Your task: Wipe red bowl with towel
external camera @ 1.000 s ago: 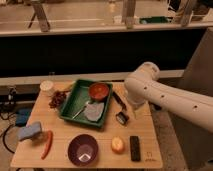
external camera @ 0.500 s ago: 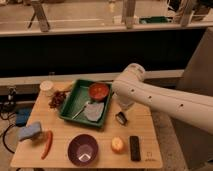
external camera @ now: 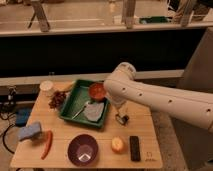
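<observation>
The red bowl (external camera: 97, 91) sits in the far right corner of a green tray (external camera: 71, 101) on the wooden table. A grey towel (external camera: 94, 111) lies in the tray just in front of the bowl. My white arm (external camera: 150, 97) reaches in from the right. My gripper (external camera: 121, 118) hangs well above the table just right of the tray, beside the towel and apart from the bowl.
A purple bowl (external camera: 83, 149), an orange fruit (external camera: 117, 144) and a black block (external camera: 134, 148) stand along the front edge. A red chili (external camera: 47, 144) and blue sponge (external camera: 29, 132) lie front left. Grapes (external camera: 57, 99) and a white cup (external camera: 47, 87) are back left.
My arm has swung left, so its elbow now stands over the tray's right side. The gripper stays high beside the tray's right edge. The bowl and towel have not moved.
</observation>
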You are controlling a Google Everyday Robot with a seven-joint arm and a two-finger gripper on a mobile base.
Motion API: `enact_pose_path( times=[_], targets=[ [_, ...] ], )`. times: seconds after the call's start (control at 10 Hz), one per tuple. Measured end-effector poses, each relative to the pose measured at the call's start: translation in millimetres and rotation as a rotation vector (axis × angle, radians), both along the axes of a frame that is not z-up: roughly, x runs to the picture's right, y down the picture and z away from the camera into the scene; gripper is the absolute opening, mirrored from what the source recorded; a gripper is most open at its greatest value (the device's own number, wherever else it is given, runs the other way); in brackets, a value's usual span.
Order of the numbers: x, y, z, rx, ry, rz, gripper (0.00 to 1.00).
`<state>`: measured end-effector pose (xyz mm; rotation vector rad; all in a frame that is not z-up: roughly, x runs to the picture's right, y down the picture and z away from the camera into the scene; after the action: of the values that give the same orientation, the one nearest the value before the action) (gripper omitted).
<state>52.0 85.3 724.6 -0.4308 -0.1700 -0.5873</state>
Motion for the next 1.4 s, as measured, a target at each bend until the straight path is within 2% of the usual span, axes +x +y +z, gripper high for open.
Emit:
enact_pose_path(
  times=[0.1,0.5,0.6,0.7,0.9,1.1,1.4],
  targets=[
    [-2,1,1.5,0.003,-0.009,-0.011,0.80],
    [-44,0,16.8,0.008,-0.066,-0.076,0.80],
    [-45,-1,19.0,0.008,-0.075,-0.083,0.78],
    [-45,-1,20.5,0.004,-0.076,-0.078,0.73],
    [-50,5,19.3,-0.008,-0.087,-0.086,0.53],
    [-54,21,9.9,-0.018,-0.095,-0.086,0.33],
    [-63,29,9.8,-0.029,-0.114,-0.094,0.04]
  ],
)
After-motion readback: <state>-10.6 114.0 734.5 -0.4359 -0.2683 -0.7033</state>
